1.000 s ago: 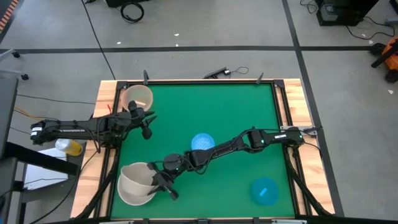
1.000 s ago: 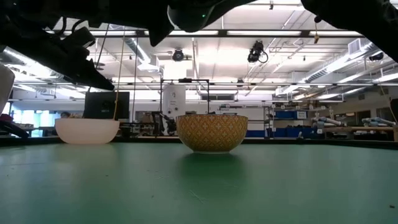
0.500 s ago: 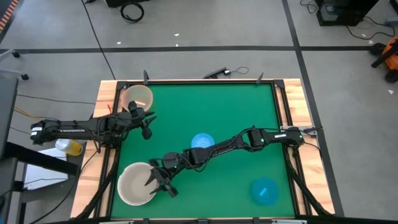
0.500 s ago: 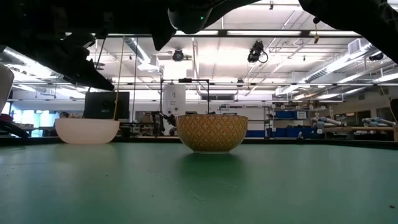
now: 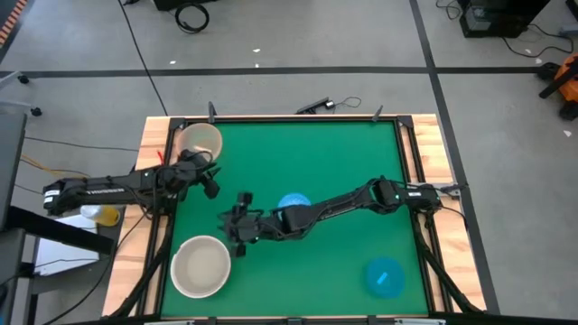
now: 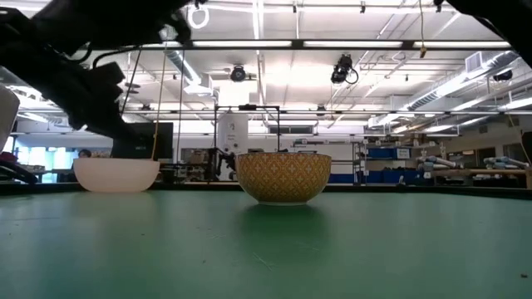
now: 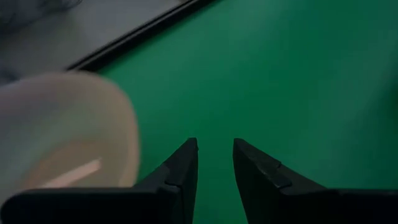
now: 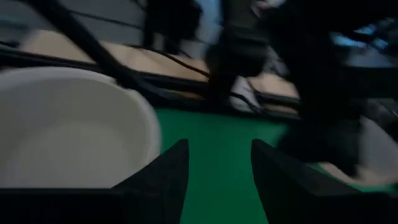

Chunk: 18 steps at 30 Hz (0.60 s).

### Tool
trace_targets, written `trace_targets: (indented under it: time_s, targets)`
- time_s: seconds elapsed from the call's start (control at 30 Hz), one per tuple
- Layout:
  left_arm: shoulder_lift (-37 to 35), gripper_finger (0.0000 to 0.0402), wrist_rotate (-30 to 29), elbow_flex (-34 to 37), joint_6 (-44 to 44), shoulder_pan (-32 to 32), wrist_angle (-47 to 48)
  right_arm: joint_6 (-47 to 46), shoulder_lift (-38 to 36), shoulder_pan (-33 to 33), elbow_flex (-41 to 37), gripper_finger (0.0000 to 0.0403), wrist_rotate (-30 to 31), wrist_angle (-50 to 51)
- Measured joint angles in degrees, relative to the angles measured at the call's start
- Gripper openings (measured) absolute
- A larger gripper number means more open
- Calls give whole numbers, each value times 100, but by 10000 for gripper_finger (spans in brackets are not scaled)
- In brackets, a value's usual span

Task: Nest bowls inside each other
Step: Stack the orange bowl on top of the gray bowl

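A large white bowl (image 5: 200, 266), with a smaller white one nested in it, sits upright on its base at the table's near left; the right wrist view shows it too (image 8: 68, 130). My right gripper (image 5: 231, 226) hovers open just beyond the bowl's far right rim, touching nothing (image 8: 217, 143). A tan-peach bowl (image 5: 199, 142) stands at the far left corner. My left gripper (image 5: 210, 188) is open beside it, on its near side, with only green table between its fingers (image 7: 214, 142). A pale patterned blue bowl (image 5: 293, 206) stands mid-table, partly under my right arm. A solid blue bowl (image 5: 386, 276) stands at the near right.
The green mat is framed by wooden side rails (image 5: 155, 162). My right arm reaches slantwise across the table's middle, over the patterned bowl (image 6: 283, 177). Bare mat lies at the far right and between the near bowls.
My right gripper held a smaller white bowl by its rim, over the large white bowl. It has opened and let go, and the smaller bowl has settled inside the large one. The gripper has then risen and drawn back toward the table's far edge, clear of the bowl.
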<state>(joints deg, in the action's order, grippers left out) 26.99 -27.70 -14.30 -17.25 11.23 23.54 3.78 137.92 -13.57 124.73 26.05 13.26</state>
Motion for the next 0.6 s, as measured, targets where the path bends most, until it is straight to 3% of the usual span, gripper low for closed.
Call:
trace_targets:
  time_s: [0.23, 0.47, 0.6]
  targets:
    - [476, 103, 330, -56, -225, 857, 79, -666, -442, 373, 0, 177, 1, 1335]
    - [765, 103, 761, -702, 84, 865, 147, -846, -534, 953, 0, 177, -2, 1675]
    - [766, 103, 242, -987, 249, 827, 357, -1330, -513, 1438, -76, 177, -200, 1635]
